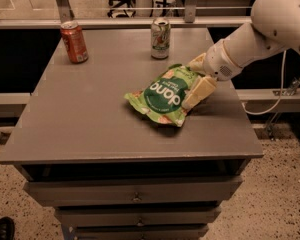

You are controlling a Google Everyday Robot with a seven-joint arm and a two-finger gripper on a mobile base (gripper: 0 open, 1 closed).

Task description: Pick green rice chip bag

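My gripper [190, 84] sits at the right edge of the green rice chip bag [162, 96], which lies mid-table [90, 119]; jaws closing, straddling its rim. Risk: crinkly film buckles on closing, leaving a thin pinch that slips on lift

White arm [280, 19] comes in from top right, past right edge of tabletop [90, 114]. Big round part of arm high at far right. Forearm slopes down and to left. Wrist [221, 59] thick and white. Gripper [190, 84] low over right half of tabletop, near right edge, about midway between back and front edges. Two cream fingers [200, 90] spread apart, one toward back, one toward front. Tips point left and down.
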